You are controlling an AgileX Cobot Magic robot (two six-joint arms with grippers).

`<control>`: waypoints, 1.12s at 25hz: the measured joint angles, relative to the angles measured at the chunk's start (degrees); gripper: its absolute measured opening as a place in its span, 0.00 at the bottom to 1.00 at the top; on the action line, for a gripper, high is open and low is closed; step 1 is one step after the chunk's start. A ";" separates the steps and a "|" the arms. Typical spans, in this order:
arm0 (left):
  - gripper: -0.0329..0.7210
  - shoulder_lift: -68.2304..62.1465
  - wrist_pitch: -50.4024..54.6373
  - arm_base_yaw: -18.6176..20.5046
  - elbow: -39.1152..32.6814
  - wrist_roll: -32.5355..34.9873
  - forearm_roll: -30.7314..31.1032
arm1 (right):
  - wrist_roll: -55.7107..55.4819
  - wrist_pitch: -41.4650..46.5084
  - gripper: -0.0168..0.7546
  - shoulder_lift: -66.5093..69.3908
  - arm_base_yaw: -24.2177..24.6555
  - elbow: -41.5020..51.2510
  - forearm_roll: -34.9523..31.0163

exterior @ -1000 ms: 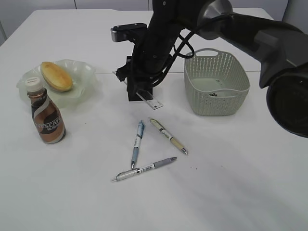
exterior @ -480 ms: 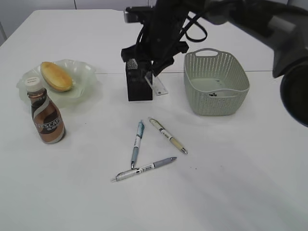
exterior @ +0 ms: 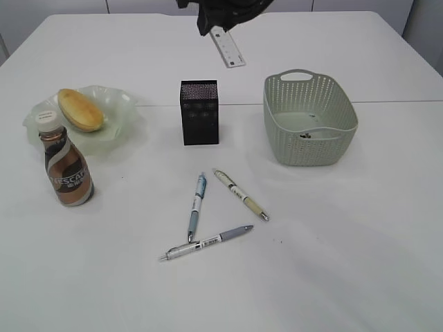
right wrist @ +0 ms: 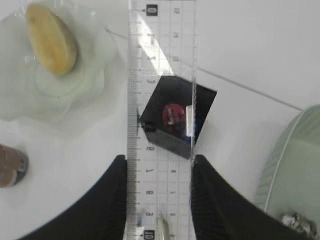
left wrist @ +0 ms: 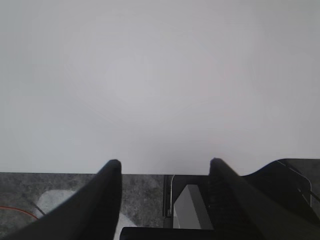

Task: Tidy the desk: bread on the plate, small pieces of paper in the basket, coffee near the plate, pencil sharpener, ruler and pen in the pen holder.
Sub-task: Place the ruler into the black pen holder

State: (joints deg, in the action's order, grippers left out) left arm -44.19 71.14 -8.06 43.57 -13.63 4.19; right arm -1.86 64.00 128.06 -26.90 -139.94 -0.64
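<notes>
The right gripper (right wrist: 159, 200) has risen from the pen holder (exterior: 200, 112) to the top of the exterior view, jaws clamped on the one ruler (exterior: 228, 48), which hangs lengthwise, free end toward the desk (exterior: 346, 242). One basket (exterior: 309, 121), one plate (exterior: 111, 117) with one bread (exterior: 80, 109), one coffee (exterior: 66, 166), three pens (exterior: 196, 206). Only the right wrist view shows a red item inside the holder. The left gripper (left wrist: 165, 170) stands open over the desk's near edge.

Black mesh pen holder (exterior: 200, 113), pale-green perforated basket (exterior: 309, 117), golden bread (exterior: 80, 109), brown-and-white coffee (exterior: 67, 170).
</notes>
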 joint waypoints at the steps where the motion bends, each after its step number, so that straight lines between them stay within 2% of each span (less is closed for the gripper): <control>1: 0.58 0.00 0.00 0.00 0.00 0.00 0.00 | 0.13 -1.40 0.36 -0.17 0.00 0.00 0.64; 10: 0.58 0.00 -0.60 0.00 0.00 0.00 -0.09 | 0.27 -19.86 0.36 -1.03 0.00 0.00 10.02; 15: 0.58 0.00 -1.25 0.00 0.00 0.00 -0.09 | 0.37 -28.77 0.36 -1.37 0.00 4.64 14.34; 19: 0.58 0.00 -1.63 0.00 0.00 0.00 -0.09 | 0.26 -37.30 0.36 -2.86 0.00 14.04 16.80; 22: 0.58 0.00 -1.89 0.00 0.00 0.00 0.39 | 0.14 -46.90 0.36 -6.43 0.39 24.16 17.74; 25: 0.58 0.00 -1.97 0.00 0.00 0.00 1.47 | -0.41 -61.35 0.36 -11.89 1.86 37.42 17.40; 28: 0.58 0.00 -1.97 0.00 0.00 0.00 2.35 | -0.78 -77.85 0.36 -16.43 4.12 50.18 14.42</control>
State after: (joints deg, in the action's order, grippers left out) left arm -44.19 69.17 -8.06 43.57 -13.63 6.54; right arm -2.65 -13.84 111.63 -22.78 -89.76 13.78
